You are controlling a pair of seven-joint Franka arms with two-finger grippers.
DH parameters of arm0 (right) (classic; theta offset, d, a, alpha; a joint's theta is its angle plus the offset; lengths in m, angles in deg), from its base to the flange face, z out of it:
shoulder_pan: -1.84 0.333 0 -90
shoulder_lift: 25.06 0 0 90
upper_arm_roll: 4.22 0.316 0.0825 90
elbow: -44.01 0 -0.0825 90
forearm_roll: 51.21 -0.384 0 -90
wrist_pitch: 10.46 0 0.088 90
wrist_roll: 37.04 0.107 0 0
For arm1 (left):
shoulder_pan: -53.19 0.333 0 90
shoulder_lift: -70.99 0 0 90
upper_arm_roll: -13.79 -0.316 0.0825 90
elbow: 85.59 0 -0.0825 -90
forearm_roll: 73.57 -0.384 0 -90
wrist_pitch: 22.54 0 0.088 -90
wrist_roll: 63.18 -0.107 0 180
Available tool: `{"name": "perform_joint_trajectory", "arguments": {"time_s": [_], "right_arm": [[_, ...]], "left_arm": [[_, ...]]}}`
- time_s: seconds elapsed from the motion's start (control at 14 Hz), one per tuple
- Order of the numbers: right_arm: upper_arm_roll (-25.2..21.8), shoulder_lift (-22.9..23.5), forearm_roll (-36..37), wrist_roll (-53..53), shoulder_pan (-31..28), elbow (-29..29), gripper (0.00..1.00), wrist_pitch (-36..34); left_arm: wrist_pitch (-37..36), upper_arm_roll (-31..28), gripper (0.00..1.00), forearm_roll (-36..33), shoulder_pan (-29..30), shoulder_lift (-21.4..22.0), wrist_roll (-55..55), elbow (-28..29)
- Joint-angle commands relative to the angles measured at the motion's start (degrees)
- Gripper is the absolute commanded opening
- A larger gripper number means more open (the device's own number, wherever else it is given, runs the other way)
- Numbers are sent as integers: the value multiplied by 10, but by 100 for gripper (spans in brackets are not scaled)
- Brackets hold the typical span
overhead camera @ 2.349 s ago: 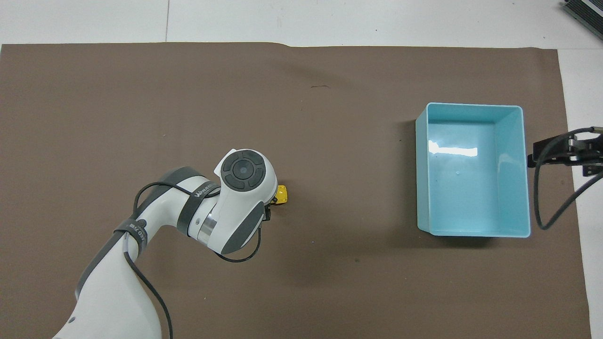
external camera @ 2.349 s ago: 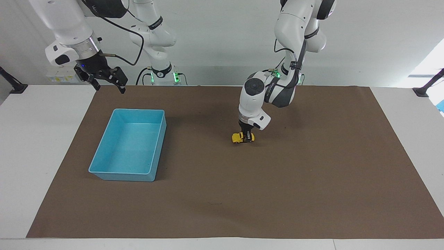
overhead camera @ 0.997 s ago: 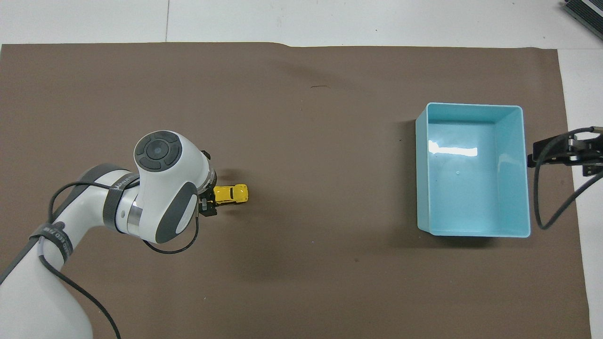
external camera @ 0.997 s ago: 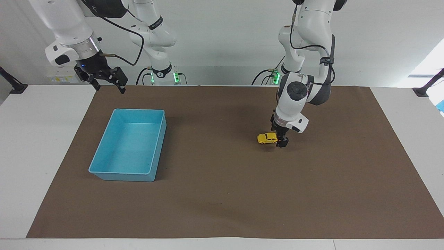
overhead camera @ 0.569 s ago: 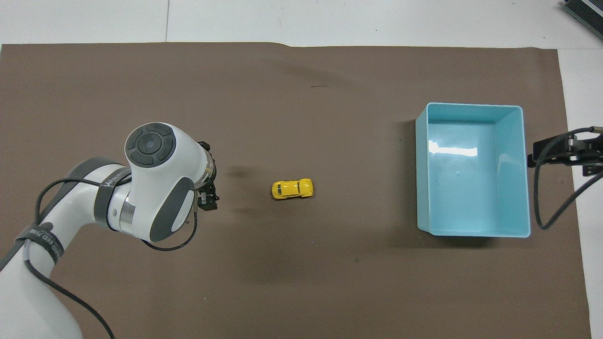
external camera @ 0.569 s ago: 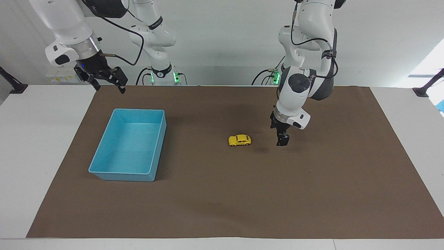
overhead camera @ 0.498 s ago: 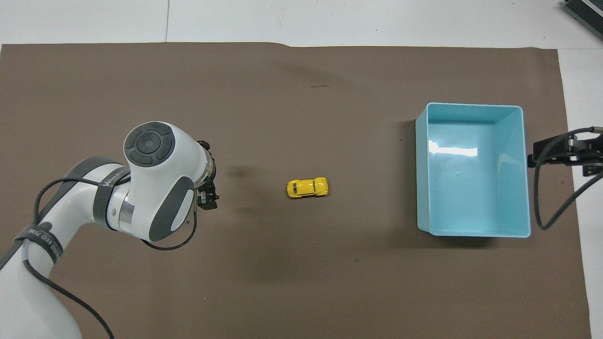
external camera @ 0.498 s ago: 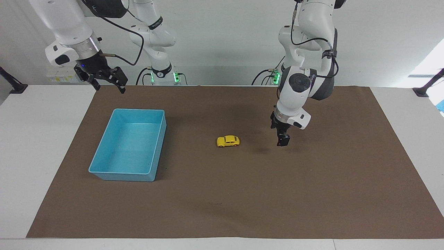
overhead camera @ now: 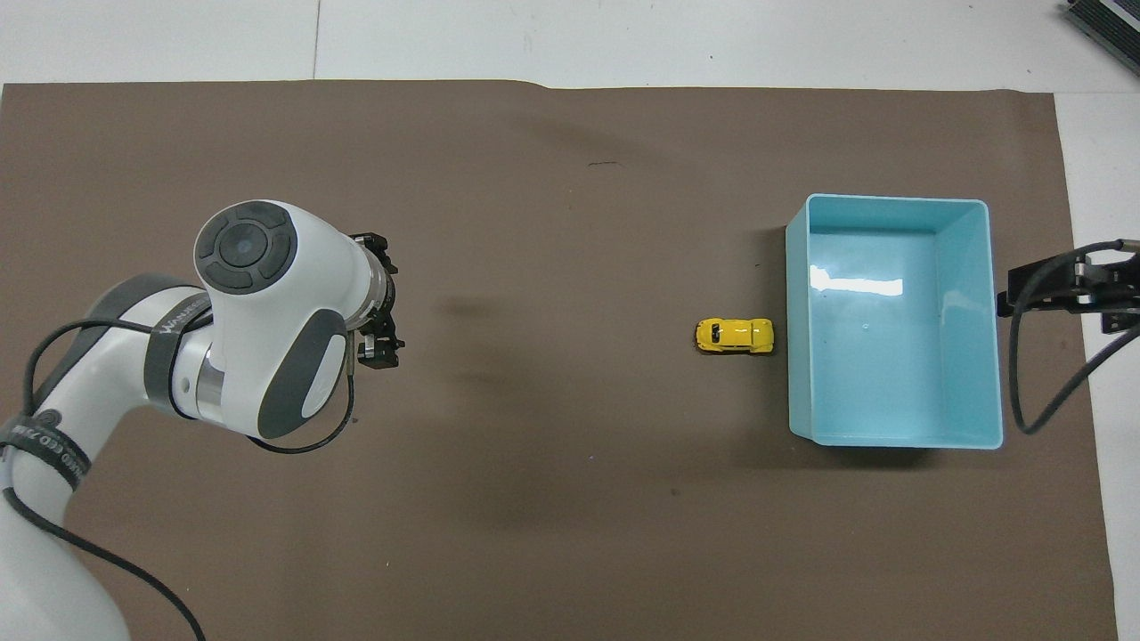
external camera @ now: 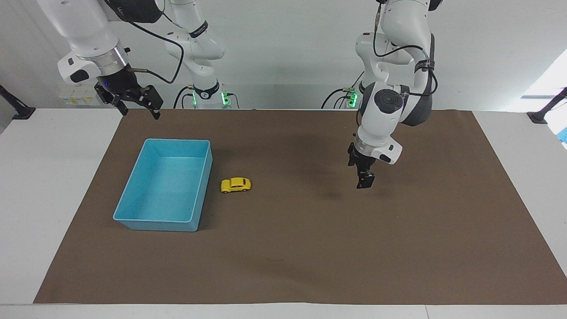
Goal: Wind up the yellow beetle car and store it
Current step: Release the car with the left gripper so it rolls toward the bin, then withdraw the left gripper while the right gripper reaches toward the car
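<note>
The yellow beetle car (external camera: 235, 184) (overhead camera: 735, 335) stands on its wheels on the brown mat, free of both grippers. It is close beside the blue bin (external camera: 155, 225) (overhead camera: 891, 441), on the side toward the left arm's end, with a narrow gap to the wall. My left gripper (external camera: 359, 173) (overhead camera: 381, 298) hangs open and empty a little above the mat, well away from the car toward the left arm's end. My right gripper (external camera: 139, 111) (overhead camera: 1064, 289) waits open and empty, raised over the mat's edge by the bin.
The bin holds nothing. The brown mat (external camera: 310, 248) covers most of the white table (external camera: 44, 177), with bare mat between the car and the left gripper. Cables hang from the right arm beside the bin.
The left gripper drew the car back toward its end of the table and let go. The car has rolled across the mat to the bin. The left gripper has risen slightly; the right arm is still.
</note>
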State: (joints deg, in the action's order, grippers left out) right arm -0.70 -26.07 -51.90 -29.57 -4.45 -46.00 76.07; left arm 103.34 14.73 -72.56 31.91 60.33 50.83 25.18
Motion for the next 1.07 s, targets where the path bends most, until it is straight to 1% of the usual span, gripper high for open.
{"name": "perform_joint_trajectory", "arguments": {"time_s": [0.0, 0.14, 0.21, 0.36, 0.57, 0.71, 0.85, 1.0], "right_arm": [[4, 4, -6, -5, -5, 8, 100, -5], [4, 4, -6, -5, -5, 8, 100, -5], [3, 4, -5, -4, -5, 8, 100, -5], [4, 3, -7, -11, -7, 7, 100, -10], [11, 1, -7, 2, 1, 3, 100, -1], [11, 2, -8, 51, 18, 3, 100, 9], [10, 6, -8, 99, 41, 3, 100, 12], [11, 9, -7, 162, 52, 3, 100, 17]], "left_arm": [[-16, 4, 100, -7, 12, 4, -20, -20], [-17, 5, 100, -7, 22, 7, -20, -32], [-16, 5, 100, -7, 22, 17, -28, -34], [-26, 4, 100, -7, 33, 39, -104, -34], [-49, 5, 100, -3, 52, 53, -195, -45], [-65, 5, 100, -3, 62, 53, -247, -60], [-70, 5, 100, -3, 73, 61, -303, -63], [-70, 3, 100, -3, 75, 63, -387, -64]]}}
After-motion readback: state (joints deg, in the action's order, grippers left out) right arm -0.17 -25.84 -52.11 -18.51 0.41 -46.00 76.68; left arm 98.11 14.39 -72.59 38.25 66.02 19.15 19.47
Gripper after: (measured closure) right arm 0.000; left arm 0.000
